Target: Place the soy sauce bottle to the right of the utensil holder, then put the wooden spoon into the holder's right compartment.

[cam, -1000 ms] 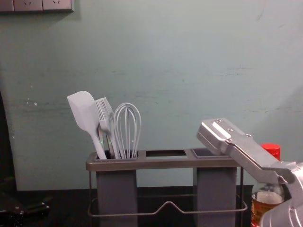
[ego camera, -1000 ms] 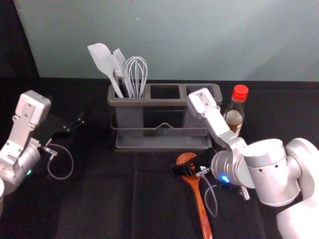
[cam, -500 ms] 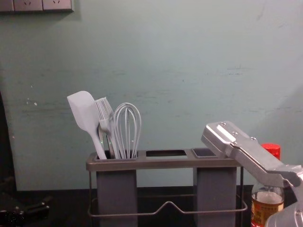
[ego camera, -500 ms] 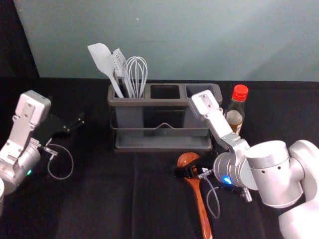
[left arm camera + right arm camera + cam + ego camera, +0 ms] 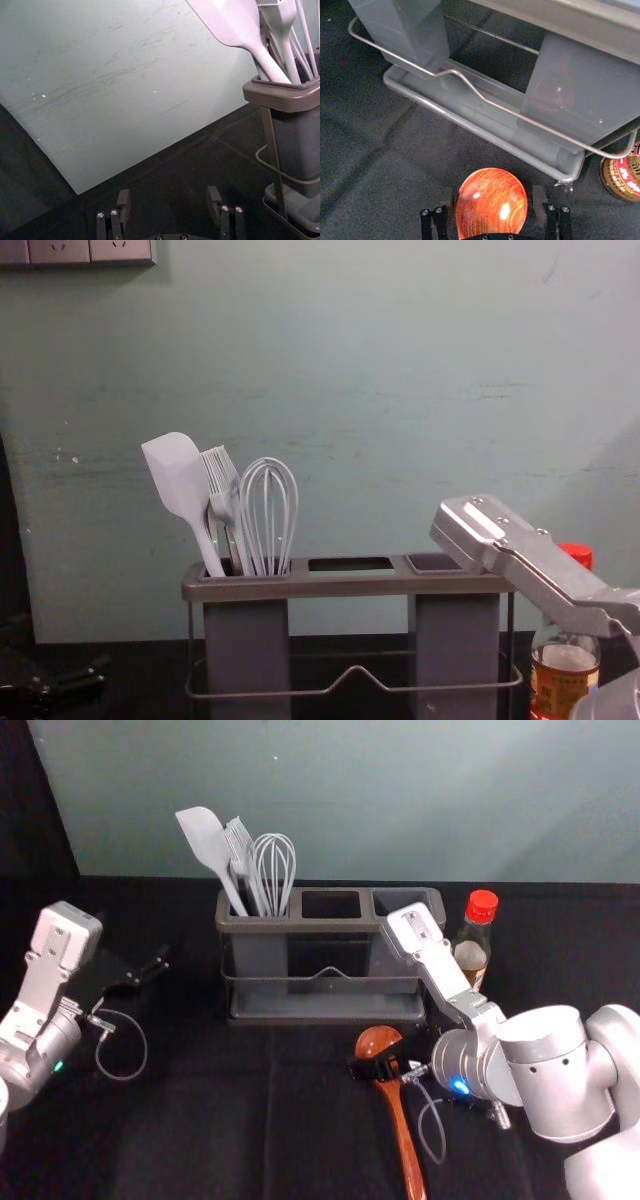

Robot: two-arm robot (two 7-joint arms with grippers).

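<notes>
- Fingers of the right gripper (image 5: 383, 1063) stand wide, one on each side of the wooden spoon's bowl, in front of the holder; this arm has shifted slightly to the right since the earlier frame.
- Wooden spoon (image 5: 403, 1135) lies on the bench (image 5: 200, 1120), bowl toward the holder, handle toward the robot, unmoved.
- Left gripper (image 5: 150, 970) is parked left of the holder, fingers wide apart with nothing between them, as before.
- Utensil holder (image 5: 325, 926) has stayed put, pale utensils (image 5: 208, 842) in its left compartment.
- Soy sauce bottle (image 5: 481, 908) stands upright just right of the holder, unchanged.
</notes>
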